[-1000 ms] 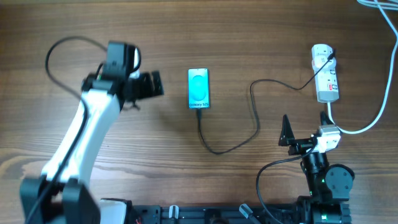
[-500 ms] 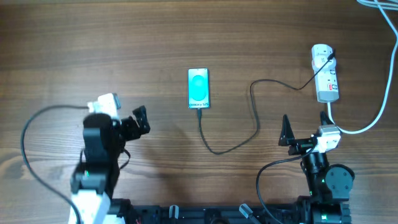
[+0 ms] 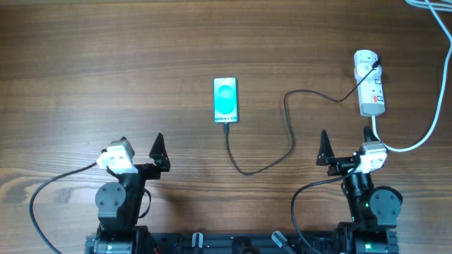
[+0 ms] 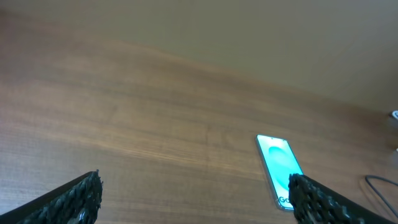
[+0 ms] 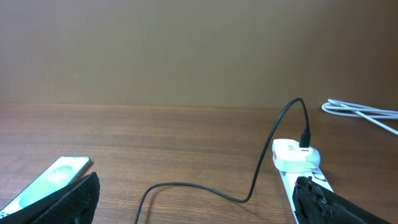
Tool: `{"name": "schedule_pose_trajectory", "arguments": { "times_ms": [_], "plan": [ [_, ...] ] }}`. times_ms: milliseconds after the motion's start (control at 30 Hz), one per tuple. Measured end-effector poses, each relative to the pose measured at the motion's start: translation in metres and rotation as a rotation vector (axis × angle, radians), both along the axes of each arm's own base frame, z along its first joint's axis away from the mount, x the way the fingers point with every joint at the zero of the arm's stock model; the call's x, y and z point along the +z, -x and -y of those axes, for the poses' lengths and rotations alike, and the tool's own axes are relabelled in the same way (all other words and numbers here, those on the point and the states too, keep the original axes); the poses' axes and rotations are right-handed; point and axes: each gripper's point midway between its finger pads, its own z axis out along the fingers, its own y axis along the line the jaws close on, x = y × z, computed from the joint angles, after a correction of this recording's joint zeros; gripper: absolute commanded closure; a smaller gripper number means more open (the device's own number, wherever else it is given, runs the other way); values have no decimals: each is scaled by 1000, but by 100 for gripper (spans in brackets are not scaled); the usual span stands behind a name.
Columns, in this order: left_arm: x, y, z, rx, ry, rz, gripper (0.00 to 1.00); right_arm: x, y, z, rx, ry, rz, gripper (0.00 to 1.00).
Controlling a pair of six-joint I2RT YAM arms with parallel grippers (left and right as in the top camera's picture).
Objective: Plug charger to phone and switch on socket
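Note:
The phone (image 3: 226,100) lies flat mid-table, cyan screen up; it also shows in the left wrist view (image 4: 280,169) and the right wrist view (image 5: 46,180). The thin black charger cable (image 3: 272,152) runs from the phone's lower edge, where its tip meets the phone, and loops right to the white socket strip (image 3: 369,83), where its black plug sits at the far end (image 5: 303,138). My left gripper (image 3: 157,154) is open and empty near the front left. My right gripper (image 3: 346,149) is open and empty near the front right, below the socket.
A thick white cable (image 3: 424,134) runs from the socket's near end out to the right and up along the table's right edge. More white cable lies at the far right in the right wrist view (image 5: 360,113). The wooden table (image 3: 106,56) carries nothing else.
My left arm has pulled back from beside the phone to the front left of the table, folded down at its base. The right arm, phone, cable and socket have not moved.

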Motion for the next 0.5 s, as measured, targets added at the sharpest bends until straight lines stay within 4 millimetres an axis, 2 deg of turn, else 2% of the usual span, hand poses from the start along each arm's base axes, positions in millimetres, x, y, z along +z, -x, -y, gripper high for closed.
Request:
{"name": "schedule_pose_trajectory", "arguments": {
  "times_ms": [200,367,500],
  "plan": [
    [16,2,-5,19,-46,108,0,0,0,0,0,0,0,0],
    [17,2,-14,57,-95,112,0,0,0,0,0,0,0,0],
    [17,2,-15,47,-216,115,0,0,0,0,0,0,0,0]
  ]
}}
